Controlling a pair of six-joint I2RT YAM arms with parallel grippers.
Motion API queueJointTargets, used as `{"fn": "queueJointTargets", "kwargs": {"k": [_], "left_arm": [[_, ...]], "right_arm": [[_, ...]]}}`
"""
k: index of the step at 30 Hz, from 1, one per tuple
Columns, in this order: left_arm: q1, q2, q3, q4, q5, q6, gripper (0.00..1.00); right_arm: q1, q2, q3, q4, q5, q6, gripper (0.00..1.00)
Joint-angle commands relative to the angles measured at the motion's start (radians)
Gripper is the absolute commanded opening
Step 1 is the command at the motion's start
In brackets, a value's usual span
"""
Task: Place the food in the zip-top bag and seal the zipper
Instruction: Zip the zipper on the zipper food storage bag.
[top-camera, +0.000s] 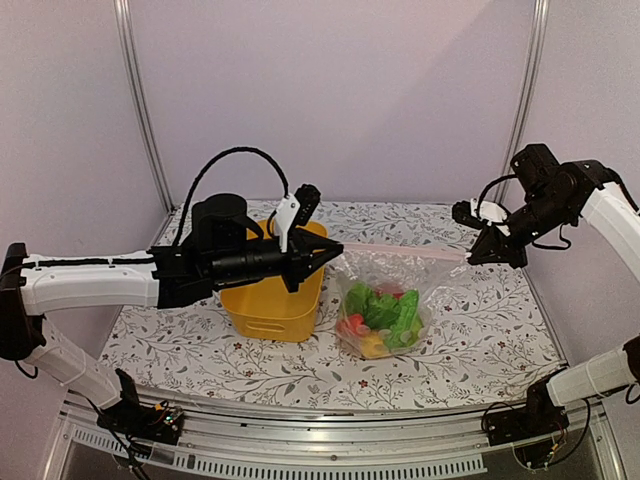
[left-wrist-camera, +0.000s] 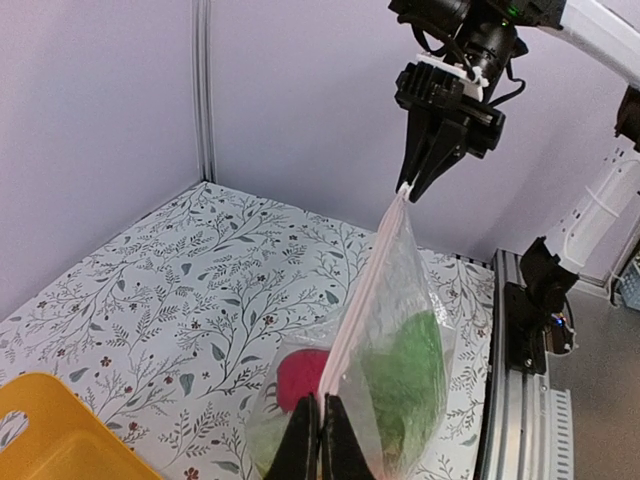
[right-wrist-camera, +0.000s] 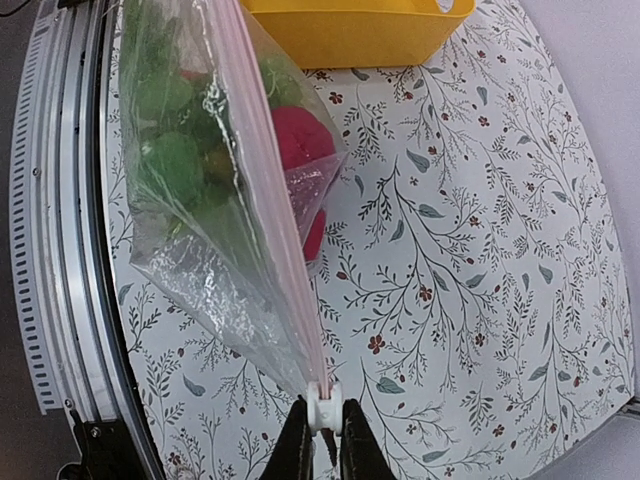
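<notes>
The clear zip-top bag (top-camera: 385, 295) hangs stretched between both grippers above the table, with green, red and yellow toy food (top-camera: 380, 315) in its bottom. Its pink zipper (top-camera: 400, 248) runs taut from left to right. My left gripper (top-camera: 335, 247) is shut on the zipper's left end; in the left wrist view (left-wrist-camera: 322, 405) the strip leaves its closed tips. My right gripper (top-camera: 472, 256) is shut on the white slider (right-wrist-camera: 322, 412) at the zipper's right end. The bag (right-wrist-camera: 215, 190) and its red and green food (right-wrist-camera: 297, 140) show in the right wrist view.
A yellow plastic tub (top-camera: 270, 300) stands on the floral tablecloth (top-camera: 480, 330) under my left arm, just left of the bag. It also shows in the left wrist view (left-wrist-camera: 60, 440) and right wrist view (right-wrist-camera: 350, 25). The table's metal front rail (top-camera: 330, 440) runs along the near edge.
</notes>
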Motion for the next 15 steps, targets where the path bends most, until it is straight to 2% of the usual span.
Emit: {"fn": "queueJointTargets", "kwargs": {"k": [1, 4, 6, 11, 13, 15], "left_arm": [[0.042, -0.059, -0.010, 0.014, -0.047, -0.007, 0.00], [0.042, -0.054, -0.010, 0.019, -0.045, -0.010, 0.00], [0.042, -0.045, -0.008, 0.021, -0.039, -0.013, 0.00], [0.042, 0.016, 0.022, 0.059, 0.000, -0.029, 0.00], [0.043, 0.078, 0.075, 0.067, 0.009, -0.017, 0.00], [0.059, 0.159, 0.161, 0.068, 0.012, 0.019, 0.00]], "right_arm": [[-0.046, -0.022, -0.026, -0.113, 0.133, -0.028, 0.07], [-0.049, -0.023, -0.021, -0.113, 0.127, -0.032, 0.07], [-0.049, -0.023, -0.013, -0.114, 0.118, -0.032, 0.11], [-0.049, -0.029, 0.052, -0.114, 0.068, -0.023, 0.43], [-0.054, -0.033, 0.089, -0.114, 0.045, -0.022, 0.51], [-0.075, -0.034, 0.131, -0.114, 0.015, -0.030, 0.54]]}}
